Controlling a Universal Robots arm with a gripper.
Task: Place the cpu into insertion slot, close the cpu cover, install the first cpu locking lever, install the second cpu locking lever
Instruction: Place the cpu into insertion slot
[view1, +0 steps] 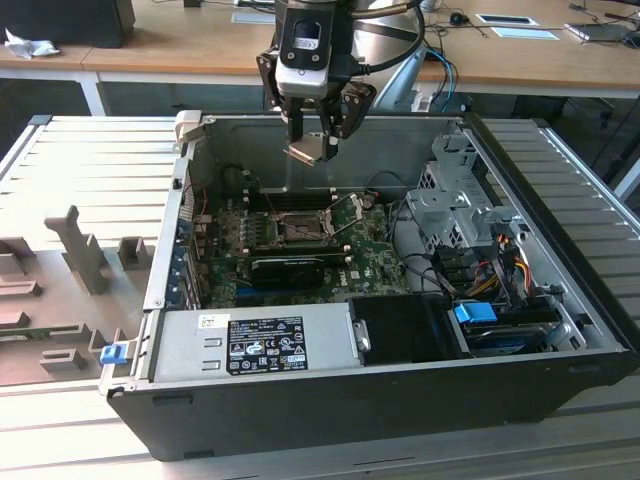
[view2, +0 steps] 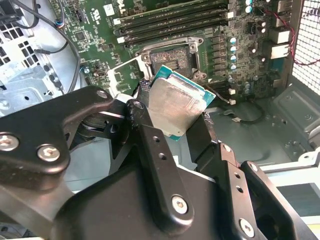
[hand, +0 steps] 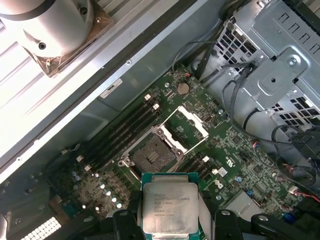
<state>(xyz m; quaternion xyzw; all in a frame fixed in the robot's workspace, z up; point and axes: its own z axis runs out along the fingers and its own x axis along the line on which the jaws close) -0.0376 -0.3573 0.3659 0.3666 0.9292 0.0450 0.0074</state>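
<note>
- Pincer (view1: 312, 150) clamped on the cpu (view1: 306, 152), held above the open computer case (view1: 330, 410), near its back wall.
- Case sits on a ribbed grey desk (view1: 90, 150); wooden desks (view1: 180, 45) behind.
- First wrist view: insertion slot (hand: 151, 154) uncovered, cpu cover (hand: 186, 125) tilted up beside it, cpu well apart from both.
- Exterior view adds the power supply (view1: 260, 342) along the near wall.
- Around the slot: memory sticks (hand: 125, 131), drive cage (hand: 280, 65), cables (hand: 240, 85).
</note>
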